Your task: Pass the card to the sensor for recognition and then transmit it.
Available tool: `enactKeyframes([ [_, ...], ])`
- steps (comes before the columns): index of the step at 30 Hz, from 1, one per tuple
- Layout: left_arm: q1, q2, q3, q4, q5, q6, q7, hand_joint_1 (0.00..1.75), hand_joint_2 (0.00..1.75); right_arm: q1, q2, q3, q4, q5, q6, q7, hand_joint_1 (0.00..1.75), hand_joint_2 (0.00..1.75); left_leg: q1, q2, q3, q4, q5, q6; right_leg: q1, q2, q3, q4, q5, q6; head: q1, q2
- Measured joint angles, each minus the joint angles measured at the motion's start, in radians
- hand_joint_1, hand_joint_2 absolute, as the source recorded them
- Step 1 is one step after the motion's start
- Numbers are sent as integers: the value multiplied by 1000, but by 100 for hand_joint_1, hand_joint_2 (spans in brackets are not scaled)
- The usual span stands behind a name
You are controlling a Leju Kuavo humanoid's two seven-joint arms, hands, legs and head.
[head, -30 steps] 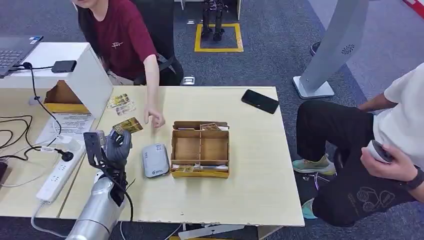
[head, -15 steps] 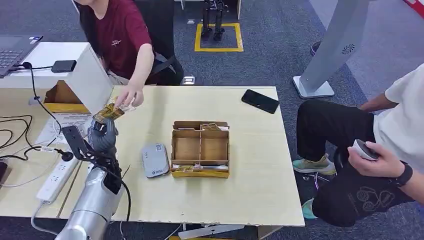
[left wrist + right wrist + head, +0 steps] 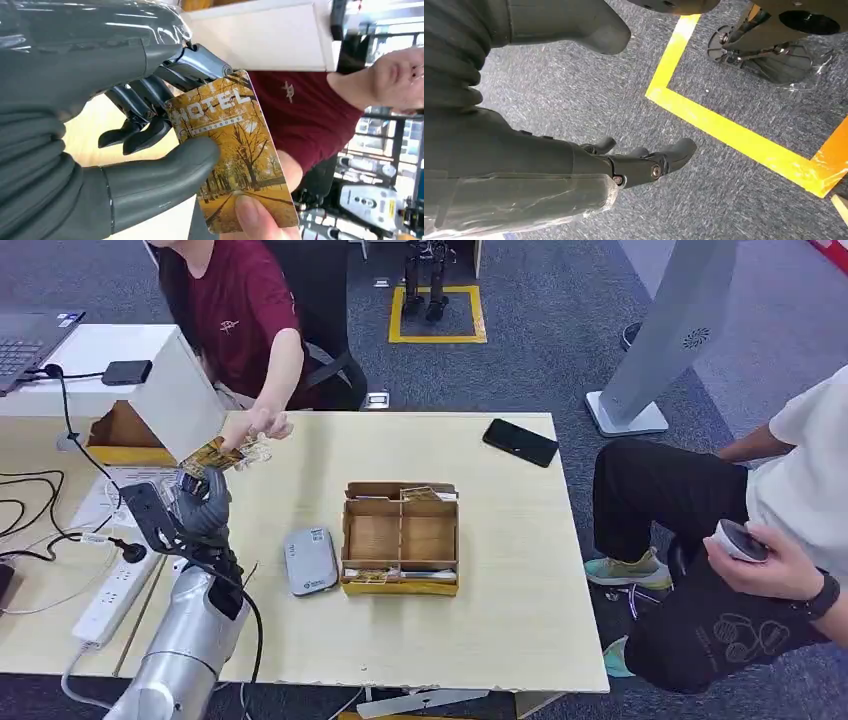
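Left robot hand (image 3: 125, 145) pinching a yellow card (image 3: 235, 150) marked HOTEL, thick thumb (image 3: 165, 175) across its face, darker fingers (image 3: 150, 100) behind it. Person's thumb (image 3: 255, 215) on the card's far end. Beyond the card, a maroon shirt (image 3: 305, 120) and a white panel (image 3: 265, 40).

- The card (image 3: 235, 150) lies just inside the lower edge of the left wrist view, the middle of its far end under a person's thumb (image 3: 252, 217).
- Small cards (image 3: 400, 494) in the wooden box (image 3: 400, 585), centre of the head view, perhaps more of the same; print too small to read.
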Motion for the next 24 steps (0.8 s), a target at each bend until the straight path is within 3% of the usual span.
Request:
enactKeyframes([
  [5, -55, 2, 1, 62, -23, 41, -11, 175, 175, -7, 3, 0, 0, 9, 0, 0, 0, 175, 0, 0, 0, 0, 0, 0, 0, 0, 0, 0, 0, 0, 0, 0],
  [16, -87, 15, 14, 129, -39, 45, -43, 175, 175, -6, 3, -1, 0, 18, 5, 10, 0, 175, 0, 1, -1, 0, 0, 0, 0, 2, -1, 0, 0, 0, 0, 0],
  [20, -98, 17, 18, 150, -28, 25, 3, 175, 175, -7, 4, -7, 0, 20, 2, 8, 0, 175, 0, 1, -1, 0, 0, 0, 0, 1, -1, 0, 0, 0, 0, 0],
  [24, -96, 21, 18, 155, -21, -55, 25, 175, 175, -9, 4, -18, 0, 20, 2, 6, 0, 175, 0, 1, -1, 0, 0, 0, 0, 1, -1, 0, 0, 0, 0, 0],
])
